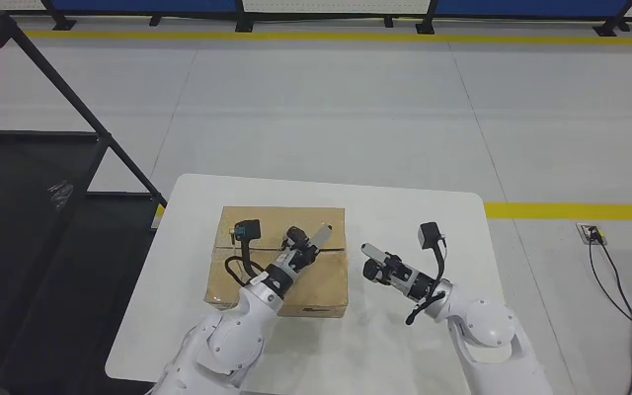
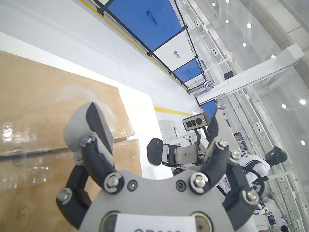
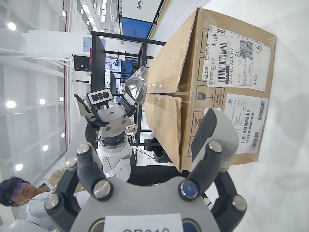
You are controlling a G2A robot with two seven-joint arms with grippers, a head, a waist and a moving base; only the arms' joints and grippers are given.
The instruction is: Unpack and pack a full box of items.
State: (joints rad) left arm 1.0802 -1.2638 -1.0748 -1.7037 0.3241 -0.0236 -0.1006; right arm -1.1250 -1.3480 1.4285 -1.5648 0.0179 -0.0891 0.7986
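The cardboard box (image 1: pixel 316 286) sits left of centre on the white table (image 1: pixel 425 212), with the widest strip of tabletop on its right. The left gripper (image 1: pixel 311 235) hovers spread over the seam of the 2 shut flaps, by a lifted scrap of clear tape (image 3: pixel 138 80). The right gripper (image 1: pixel 367 255), also spread, hangs over that strip beside the box wall, where the right wrist view shows shipping labels (image 3: pixel 234 59).

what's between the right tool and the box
A narrow strip of bare white table, seen in the top view; the right tool sits beside the box, apart from it.
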